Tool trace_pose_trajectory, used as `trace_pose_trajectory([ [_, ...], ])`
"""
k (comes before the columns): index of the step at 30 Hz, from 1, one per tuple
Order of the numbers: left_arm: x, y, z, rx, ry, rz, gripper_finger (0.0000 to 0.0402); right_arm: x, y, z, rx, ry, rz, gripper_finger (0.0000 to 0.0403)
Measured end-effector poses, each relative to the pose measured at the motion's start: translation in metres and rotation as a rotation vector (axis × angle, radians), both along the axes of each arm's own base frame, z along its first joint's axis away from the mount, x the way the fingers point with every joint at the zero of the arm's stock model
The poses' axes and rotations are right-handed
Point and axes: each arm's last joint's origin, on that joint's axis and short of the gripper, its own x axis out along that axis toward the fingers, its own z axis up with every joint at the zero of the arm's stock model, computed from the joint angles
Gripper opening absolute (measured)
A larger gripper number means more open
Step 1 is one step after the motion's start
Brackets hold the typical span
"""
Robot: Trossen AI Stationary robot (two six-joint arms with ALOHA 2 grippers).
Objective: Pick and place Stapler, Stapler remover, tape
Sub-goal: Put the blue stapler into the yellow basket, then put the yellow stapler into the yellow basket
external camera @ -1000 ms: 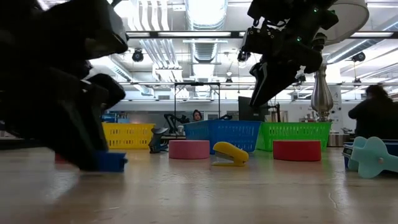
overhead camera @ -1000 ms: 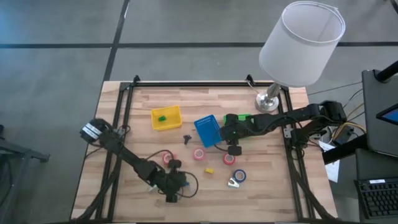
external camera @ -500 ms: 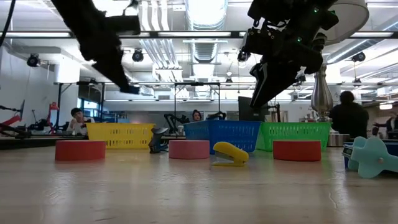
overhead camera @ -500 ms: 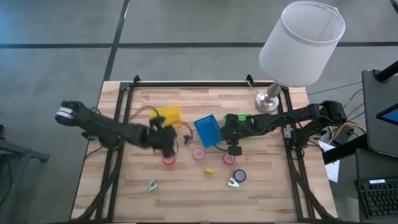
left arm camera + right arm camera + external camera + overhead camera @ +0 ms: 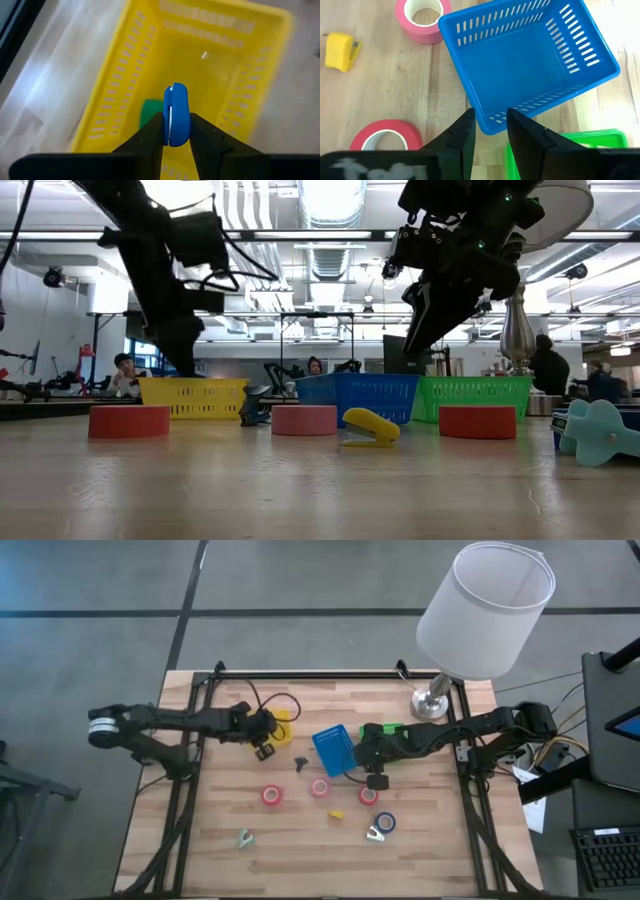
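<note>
1. Your table (image 5: 220, 840) carries a lamp (image 5: 485, 610) at its far right corner.
2. Three baskets sit mid-table: yellow basket (image 5: 125, 90), blue basket (image 5: 530, 55) and green basket (image 5: 560, 150) just beside the blue one.
3. Your left gripper (image 5: 262, 747) hangs over the yellow basket, clamped on a blue piece (image 5: 176, 115) – what it is I cannot tell; a green bit (image 5: 150, 112) lies inside the basket.
4. Your right gripper (image 5: 490, 127) hovers above the blue basket's near wall, fingers parted and empty.
5. Tape lies on the table – red roll (image 5: 272, 796), pink roll (image 5: 320, 788), second red roll (image 5: 368, 796), blue roll (image 5: 386, 824).
6. A yellow stapler (image 5: 337, 813) lies between the pink and blue rolls; one teal remover (image 5: 243, 837) lies near the front left, another remover (image 5: 376, 833) touches the blue roll.
</note>
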Motion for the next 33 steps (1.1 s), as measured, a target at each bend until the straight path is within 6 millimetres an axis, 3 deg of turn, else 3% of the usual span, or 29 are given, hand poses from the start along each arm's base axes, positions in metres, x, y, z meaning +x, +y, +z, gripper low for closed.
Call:
trace_pose_trajectory([
  [12,-0.004,0.008,-0.021,-0.066,-0.095,-0.037,0.0089,0.0,0.0,-0.001,0.0,0.002,0.0,0.0102],
  [20,-0.01,0.006,-0.032,-0.068,-0.073,-0.033,0.0125,0.0,0.0,-0.001,-0.002,0.002,0.002,0.0093],
  [27,-0.004,0.009,-0.022,-0.03,-0.092,-0.046,0.0162,0.0,0.0,0.0,0.02,-0.005,-0.031,0.01],
  [33,0.007,0.012,-0.004,0.006,-0.134,-0.067,0.0166,0.006,0.0,0.001,0.061,-0.078,-0.084,0.0105],
])
